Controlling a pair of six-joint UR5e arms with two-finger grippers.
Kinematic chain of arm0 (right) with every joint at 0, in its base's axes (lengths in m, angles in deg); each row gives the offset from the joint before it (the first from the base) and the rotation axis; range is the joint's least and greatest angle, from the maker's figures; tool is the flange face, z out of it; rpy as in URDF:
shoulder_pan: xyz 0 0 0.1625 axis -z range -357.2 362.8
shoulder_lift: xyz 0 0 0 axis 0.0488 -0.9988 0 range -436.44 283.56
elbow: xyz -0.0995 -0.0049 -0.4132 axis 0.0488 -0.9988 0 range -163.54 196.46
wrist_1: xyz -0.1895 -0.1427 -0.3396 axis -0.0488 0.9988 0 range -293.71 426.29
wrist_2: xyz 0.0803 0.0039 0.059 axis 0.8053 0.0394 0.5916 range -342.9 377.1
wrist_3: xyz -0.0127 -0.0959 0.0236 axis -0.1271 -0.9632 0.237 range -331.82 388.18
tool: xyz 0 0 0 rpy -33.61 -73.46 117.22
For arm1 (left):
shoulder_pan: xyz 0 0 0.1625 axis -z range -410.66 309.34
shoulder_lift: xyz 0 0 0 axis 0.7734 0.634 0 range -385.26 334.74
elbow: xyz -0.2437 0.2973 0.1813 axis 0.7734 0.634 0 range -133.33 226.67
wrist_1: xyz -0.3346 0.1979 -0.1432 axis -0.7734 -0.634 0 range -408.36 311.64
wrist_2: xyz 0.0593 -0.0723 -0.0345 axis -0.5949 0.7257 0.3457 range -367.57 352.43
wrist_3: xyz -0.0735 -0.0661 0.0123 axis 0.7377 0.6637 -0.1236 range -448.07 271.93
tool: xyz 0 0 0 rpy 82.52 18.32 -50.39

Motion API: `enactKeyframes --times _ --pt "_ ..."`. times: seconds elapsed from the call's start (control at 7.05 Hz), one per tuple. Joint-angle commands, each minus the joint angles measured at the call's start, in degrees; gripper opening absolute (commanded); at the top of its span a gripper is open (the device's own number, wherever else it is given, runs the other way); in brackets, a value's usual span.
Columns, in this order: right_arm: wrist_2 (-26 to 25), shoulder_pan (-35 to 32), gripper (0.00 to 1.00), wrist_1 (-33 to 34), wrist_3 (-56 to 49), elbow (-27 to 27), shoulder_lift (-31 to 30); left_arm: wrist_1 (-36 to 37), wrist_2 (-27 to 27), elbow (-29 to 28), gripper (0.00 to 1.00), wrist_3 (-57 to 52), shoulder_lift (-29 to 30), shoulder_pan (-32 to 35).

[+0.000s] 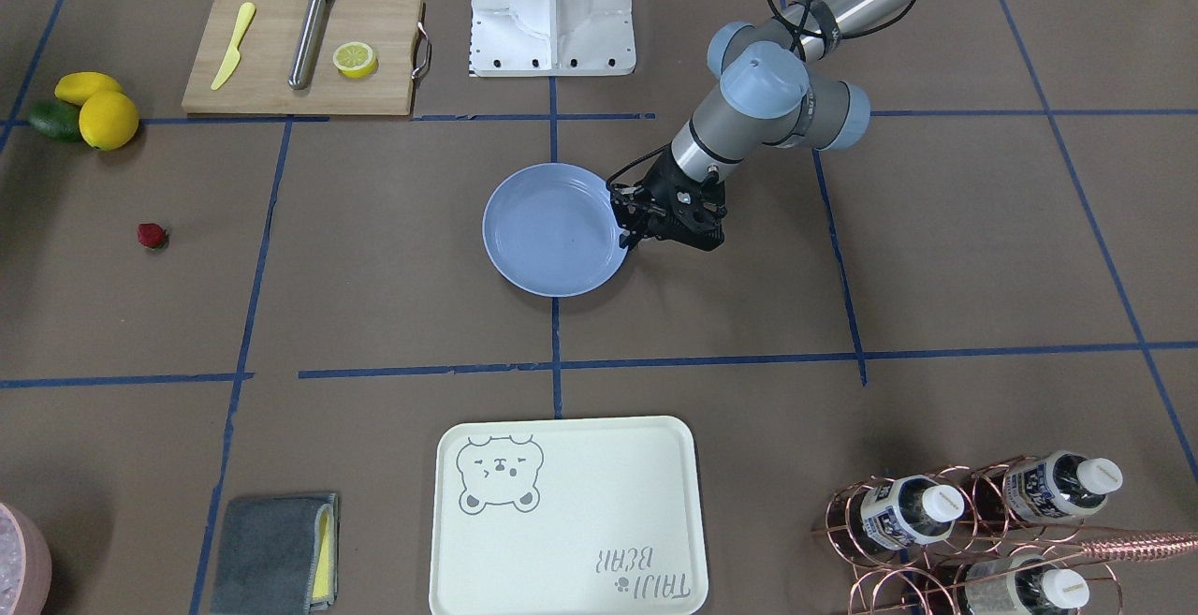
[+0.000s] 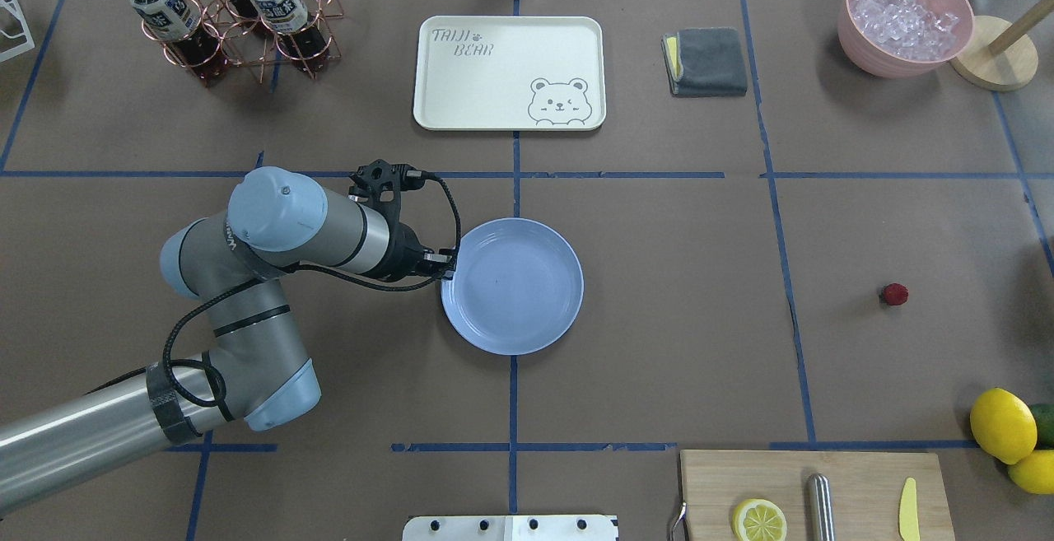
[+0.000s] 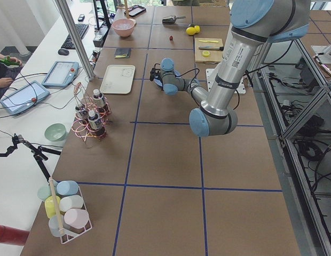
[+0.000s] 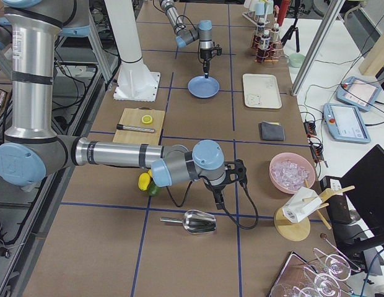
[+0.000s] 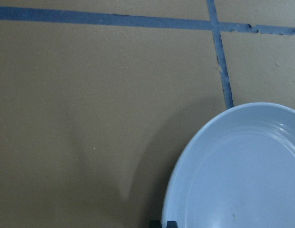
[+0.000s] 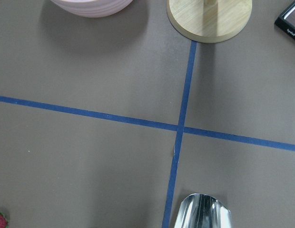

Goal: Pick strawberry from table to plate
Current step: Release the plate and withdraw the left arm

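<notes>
The small red strawberry point(image 2: 895, 294) lies alone on the brown table point(image 2: 675, 319), far to the right of the light-blue plate point(image 2: 527, 294); it also shows in the front view point(image 1: 152, 236) and at the right wrist view's lower left corner point(image 6: 0, 221). My left gripper point(image 2: 447, 266) points down at the plate's left rim. In the left wrist view its fingertips point(image 5: 155, 223) sit close together astride the rim of the plate point(image 5: 242, 180), so it looks shut on it. My right gripper point(image 4: 218, 202) shows only in the right side view, above the table near a metal scoop; I cannot tell its state.
Beyond the plate stand a cream bear tray point(image 2: 509, 72) and a grey cloth point(image 2: 706, 61). A copper bottle rack point(image 2: 230, 14) is at the far left and a pink bowl of ice point(image 2: 906, 18) at the far right. Lemons point(image 2: 1002, 424), a cutting board point(image 2: 811, 492) and the scoop point(image 6: 202, 212) lie on the near right side.
</notes>
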State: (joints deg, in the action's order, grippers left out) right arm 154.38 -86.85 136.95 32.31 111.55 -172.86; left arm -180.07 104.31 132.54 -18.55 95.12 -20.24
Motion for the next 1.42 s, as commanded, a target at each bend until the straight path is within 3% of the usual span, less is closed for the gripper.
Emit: enactKeyframes --times 0.0,0.28,0.57,0.71,0.85,0.99,1.28 --pt "0.0 0.0 1.0 0.0 0.0 0.18 0.09 -0.04 0.0 0.09 0.95 -0.26 -0.05 -0.01" --pt "0.0 0.09 1.0 -0.18 -0.09 1.31 0.7 4.31 2.35 2.87 1.0 -5.14 -2.59 4.7" --pt "0.0 1.74 1.0 -0.18 0.08 4.21 2.36 25.77 3.69 14.62 1.0 -27.66 -5.4 14.7" --pt "0.09 1.84 1.0 -0.26 0.0 4.4 2.55 35.11 3.78 17.11 1.0 -42.91 -6.02 22.85" --pt "0.26 2.37 1.0 -0.09 0.17 4.83 2.46 39.46 6.65 17.14 1.0 -56.81 -7.94 32.42" --pt "0.35 3.59 1.0 0.08 1.57 6.06 2.55 43.08 13.9 14.79 1.0 -64.61 -10.31 42.69" --pt "0.35 7.36 1.0 0.44 7.97 10.45 2.11 47.23 15.91 9.62 1.0 -70.12 -16.55 53.03"
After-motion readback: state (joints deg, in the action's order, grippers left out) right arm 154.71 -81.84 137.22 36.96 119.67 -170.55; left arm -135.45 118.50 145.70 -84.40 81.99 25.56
